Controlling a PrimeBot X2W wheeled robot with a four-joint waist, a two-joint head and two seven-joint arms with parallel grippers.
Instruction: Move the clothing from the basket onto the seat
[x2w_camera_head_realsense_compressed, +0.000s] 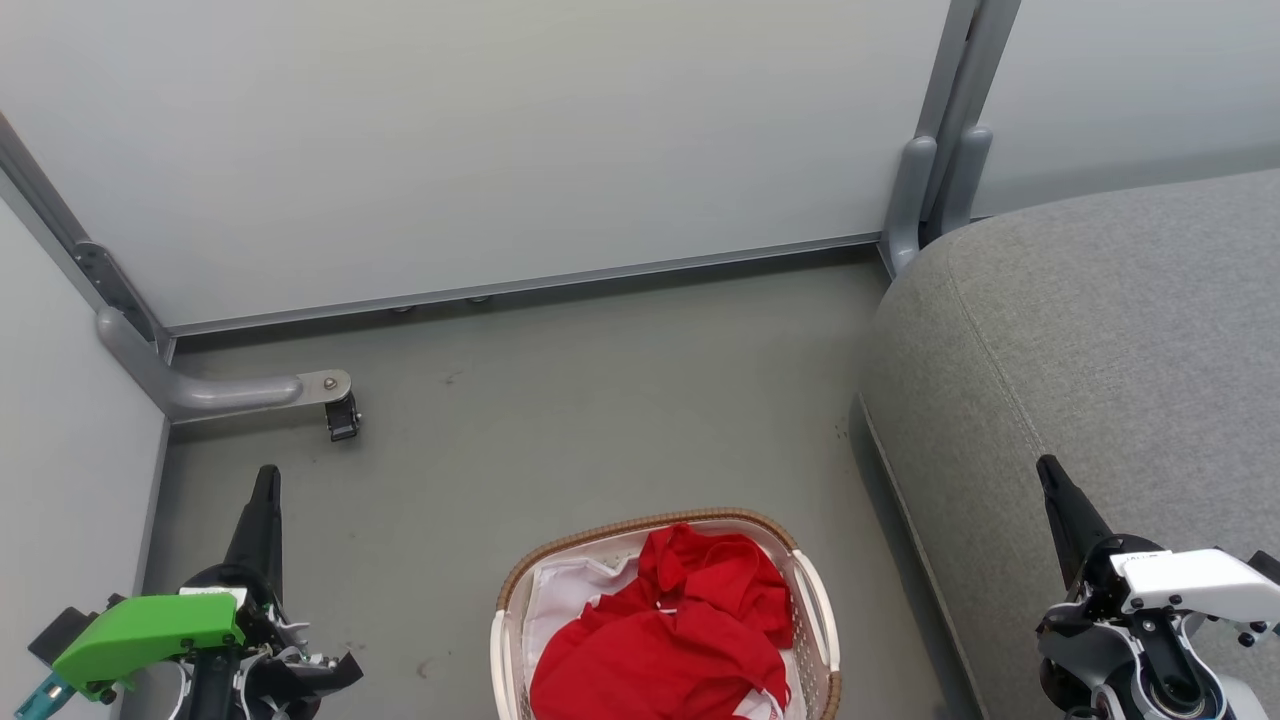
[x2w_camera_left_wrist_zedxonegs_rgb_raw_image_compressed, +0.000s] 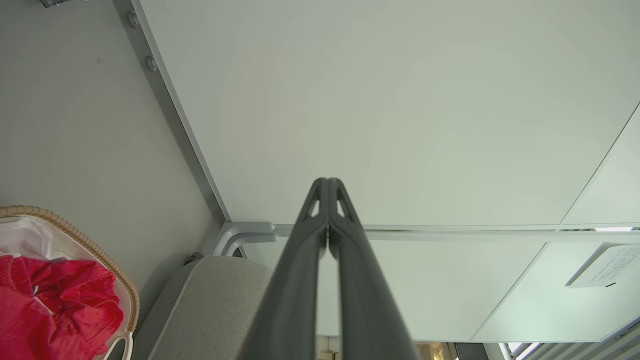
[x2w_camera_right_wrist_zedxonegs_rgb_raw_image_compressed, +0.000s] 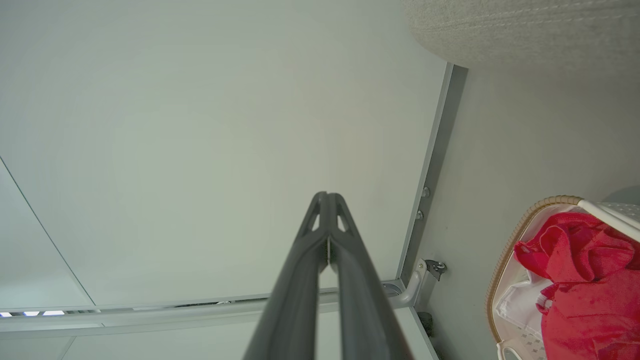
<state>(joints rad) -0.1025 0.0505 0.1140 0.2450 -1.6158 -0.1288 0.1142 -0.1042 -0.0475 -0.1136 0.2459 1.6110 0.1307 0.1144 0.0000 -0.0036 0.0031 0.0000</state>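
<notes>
Both grippers sit low in the head view, the left gripper and the right gripper, each closed tip to tip and holding nothing; between them, nearer the robot than either tip, the clothing lies heaped in the basket on the floor; the seat rises just right of the basket, beneath the right gripper; that arm looks better placed, needing to swing inward and down.

1. The clothing lies in the basket, bottom centre of frame.
2. The seat lies right of the basket, apart from it.
3. My left gripper sits lower left, my right gripper lower right, over the seat.
</notes>
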